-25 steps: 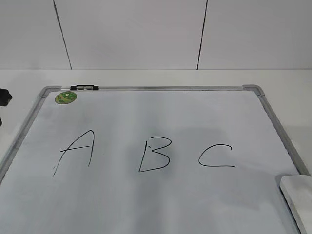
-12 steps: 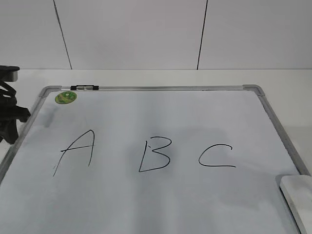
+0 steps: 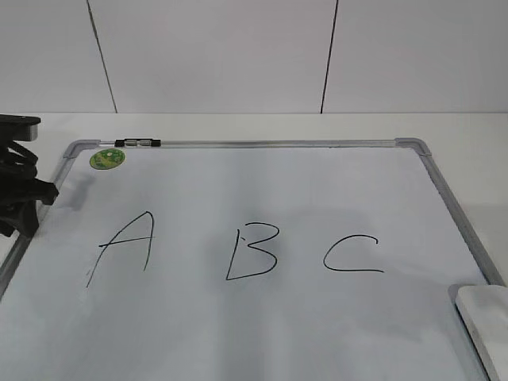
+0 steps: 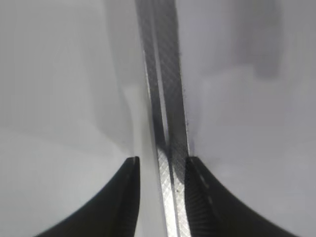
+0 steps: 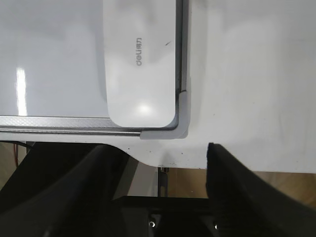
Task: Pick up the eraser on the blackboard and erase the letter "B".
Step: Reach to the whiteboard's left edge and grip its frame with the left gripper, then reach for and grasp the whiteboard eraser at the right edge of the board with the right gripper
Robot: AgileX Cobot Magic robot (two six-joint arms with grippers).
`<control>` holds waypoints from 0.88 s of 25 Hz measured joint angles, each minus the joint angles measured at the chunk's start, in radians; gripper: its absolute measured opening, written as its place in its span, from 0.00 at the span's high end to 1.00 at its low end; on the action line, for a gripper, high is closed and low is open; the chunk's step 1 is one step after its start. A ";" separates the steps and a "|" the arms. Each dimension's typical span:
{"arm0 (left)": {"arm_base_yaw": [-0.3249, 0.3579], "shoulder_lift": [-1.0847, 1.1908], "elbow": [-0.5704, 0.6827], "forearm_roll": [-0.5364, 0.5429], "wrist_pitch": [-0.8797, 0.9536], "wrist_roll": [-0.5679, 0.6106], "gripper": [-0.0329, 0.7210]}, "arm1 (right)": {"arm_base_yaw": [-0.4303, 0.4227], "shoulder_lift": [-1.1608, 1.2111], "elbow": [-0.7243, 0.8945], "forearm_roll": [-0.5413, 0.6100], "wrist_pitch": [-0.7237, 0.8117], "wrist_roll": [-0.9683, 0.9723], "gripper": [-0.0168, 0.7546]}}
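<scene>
Nearest the exterior camera, at about four o'clock on the blackboard (image 3: 262, 190), the eraser (image 3: 482, 321) is seen lying flat in the board's corner, its long edge just beside the silver frame. In the right wrist view the same eraser (image 5: 140, 64) is shown with its grey lettering upward, tucked against the grey corner piece (image 5: 180, 116). The right gripper (image 5: 158, 158) is held open, off the board's edge and not yet over the eraser; nothing is gripped.

Further in, the letter "B" (image 3: 252, 252) is found at the board's centre, with the letter "A" (image 3: 123, 246) at nine o'clock of it and the letter "C" (image 3: 353, 255) at three o'clock, each near but apart.

At the far left edge, the left gripper (image 4: 162, 163) is set astride the frame (image 4: 165, 123), its jaws only narrowly parted; whether the rail is actually pinched cannot be told.

A risk is judged at the pick-up: a finger could be caught on the frame, since the eraser lies so close to it. During wiping, "C" could be smeared if the stroke is run wide.
</scene>
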 joint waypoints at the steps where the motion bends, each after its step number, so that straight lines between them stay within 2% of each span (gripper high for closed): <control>1: 0.000 0.000 0.000 0.000 -0.001 0.000 0.65 | 0.000 0.000 0.000 0.000 0.000 0.000 0.36; 7: 0.000 0.000 0.000 0.002 -0.013 0.000 0.65 | 0.000 0.000 0.000 0.000 0.000 0.000 0.36; 12: 0.000 0.011 0.000 0.002 -0.015 0.000 0.72 | 0.000 0.000 0.000 0.000 0.000 0.000 0.36; 22: 0.000 0.027 -0.010 0.002 -0.004 0.000 0.73 | 0.000 0.000 0.000 0.001 0.000 0.000 0.36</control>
